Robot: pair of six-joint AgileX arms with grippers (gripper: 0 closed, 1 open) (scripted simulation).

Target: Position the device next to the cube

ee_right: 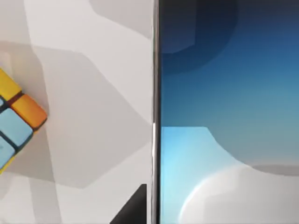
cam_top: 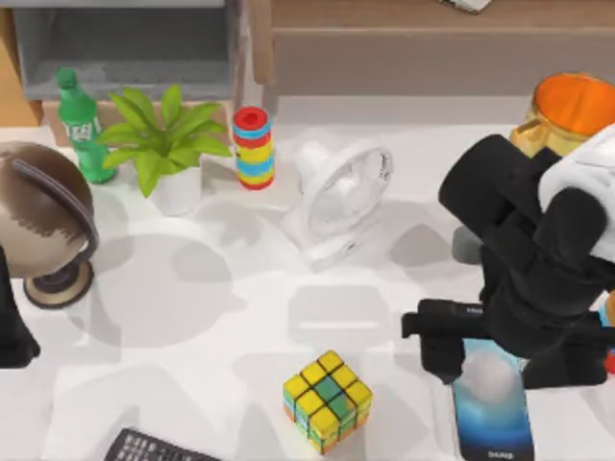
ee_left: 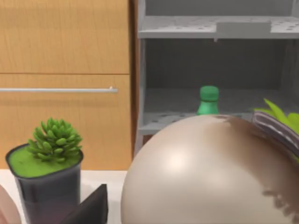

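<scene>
The device (cam_top: 492, 421), a black-edged phone with a blue-to-white screen, is at the table's front right, its long side running front to back. My right gripper (cam_top: 500, 370) is over its far end, one dark finger on each long edge, shut on it. In the right wrist view the device (ee_right: 229, 116) looms close and a dark fingertip (ee_right: 135, 212) sits against its edge. The cube (cam_top: 328, 400), with yellow, green, orange and blue tiles, rests to the left of the device with a gap between them; its corner (ee_right: 16, 121) appears beside the phone. My left arm (cam_top: 12, 327) is parked at the left edge.
A black remote (cam_top: 154, 448) lies at the front left of the cube. Behind stand a white fan (cam_top: 341, 202), a ring stack (cam_top: 254, 147), a potted plant (cam_top: 168, 144), a green bottle (cam_top: 82, 125), a brown globe (cam_top: 38, 216) and an orange cup (cam_top: 569, 108).
</scene>
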